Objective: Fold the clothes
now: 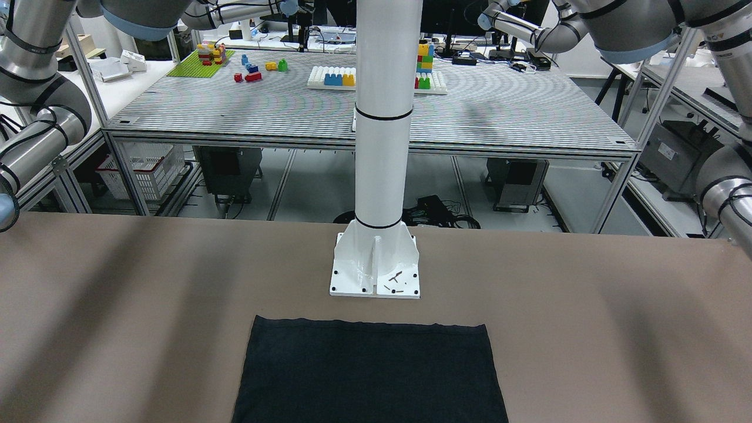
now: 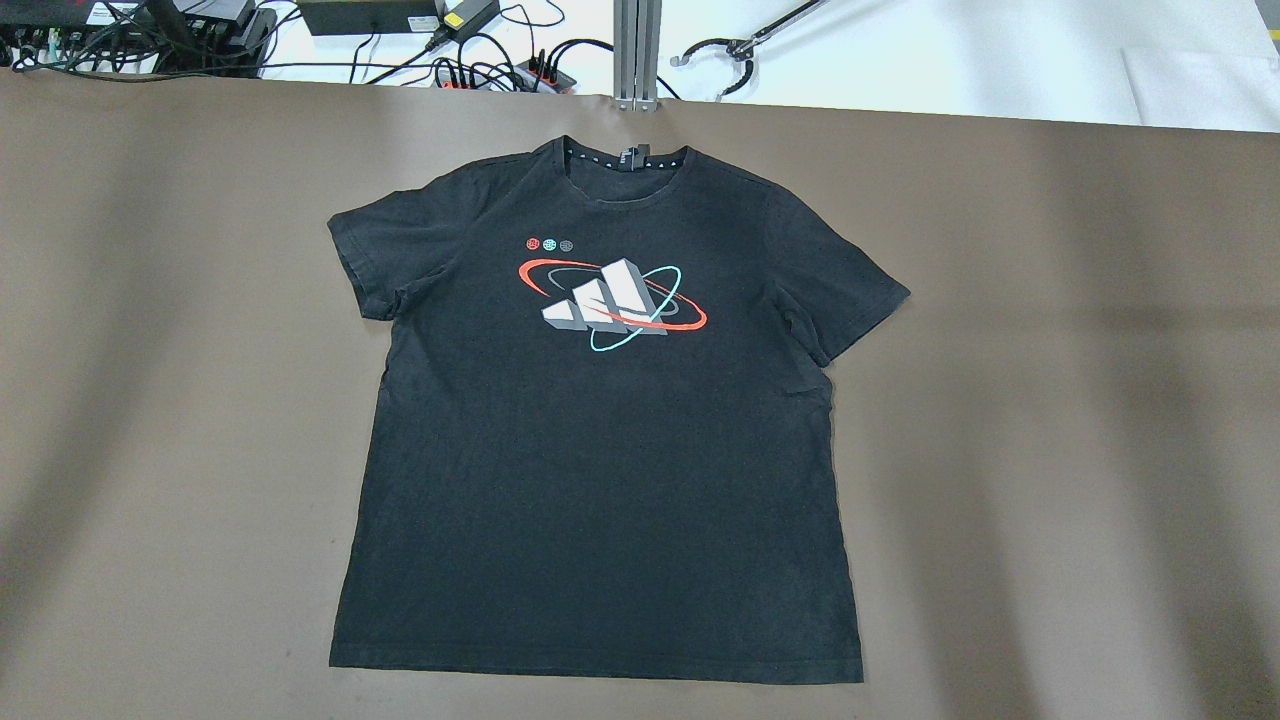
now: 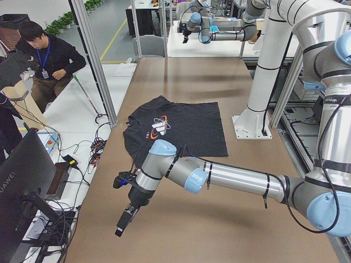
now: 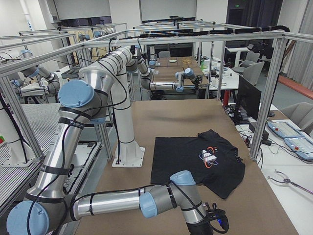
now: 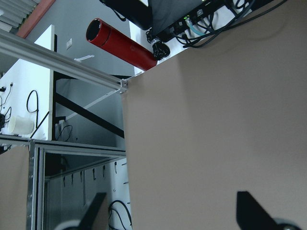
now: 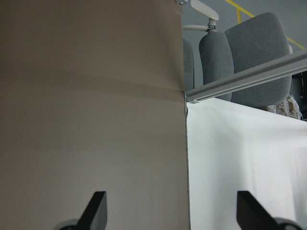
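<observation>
A black T-shirt [image 2: 600,450] with a white, red and teal chest print lies flat and spread out, face up, in the middle of the brown table [image 2: 1050,400]. It also shows in the front view [image 1: 370,370], the left view [image 3: 175,129] and the right view [image 4: 195,161]. My left gripper [image 5: 172,211] is open and empty over bare table near its left end [image 3: 123,222], well clear of the shirt. My right gripper [image 6: 170,211] is open and empty above the table's right end edge [image 4: 215,220], also away from the shirt.
The white column base [image 1: 376,270] stands just behind the shirt's hem. Cables and power strips [image 2: 450,60] lie past the far edge. A red cylinder [image 5: 122,43] lies beyond the left end. A white table [image 6: 249,167] adjoins the right end. A person [image 3: 49,55] sits nearby.
</observation>
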Available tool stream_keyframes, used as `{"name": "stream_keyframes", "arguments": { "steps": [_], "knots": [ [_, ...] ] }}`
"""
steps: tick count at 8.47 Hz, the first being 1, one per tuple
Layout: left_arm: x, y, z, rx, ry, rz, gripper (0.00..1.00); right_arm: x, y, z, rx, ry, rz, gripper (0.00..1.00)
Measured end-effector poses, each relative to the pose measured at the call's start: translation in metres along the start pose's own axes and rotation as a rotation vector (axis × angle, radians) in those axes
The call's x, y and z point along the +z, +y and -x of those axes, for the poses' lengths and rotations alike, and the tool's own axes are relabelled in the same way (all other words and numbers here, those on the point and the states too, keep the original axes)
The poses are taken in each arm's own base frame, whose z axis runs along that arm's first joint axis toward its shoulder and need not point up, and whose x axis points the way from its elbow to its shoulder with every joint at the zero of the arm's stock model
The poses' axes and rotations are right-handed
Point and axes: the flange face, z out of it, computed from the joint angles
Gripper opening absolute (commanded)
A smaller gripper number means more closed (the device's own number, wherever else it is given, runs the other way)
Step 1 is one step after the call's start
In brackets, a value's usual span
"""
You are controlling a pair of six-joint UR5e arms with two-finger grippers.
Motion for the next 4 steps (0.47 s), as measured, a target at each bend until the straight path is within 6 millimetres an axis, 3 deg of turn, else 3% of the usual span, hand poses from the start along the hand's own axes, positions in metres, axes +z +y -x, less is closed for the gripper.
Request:
{"name": "stream_keyframes", "arguments": {
  "steps": [2, 4],
  "knots": [
    [0.008, -0.022, -0.055, 0.043, 0.048, -0.033, 0.94, 0.01, -0.009, 0.025, -0.038, -0.024, -0.01, 0.94],
    [0.023, -0.066, -0.126, 0.086, 0.109, -0.058, 0.94, 0.027, -0.05, 0.073, -0.104, -0.066, -0.026, 0.94]
  ]
}}
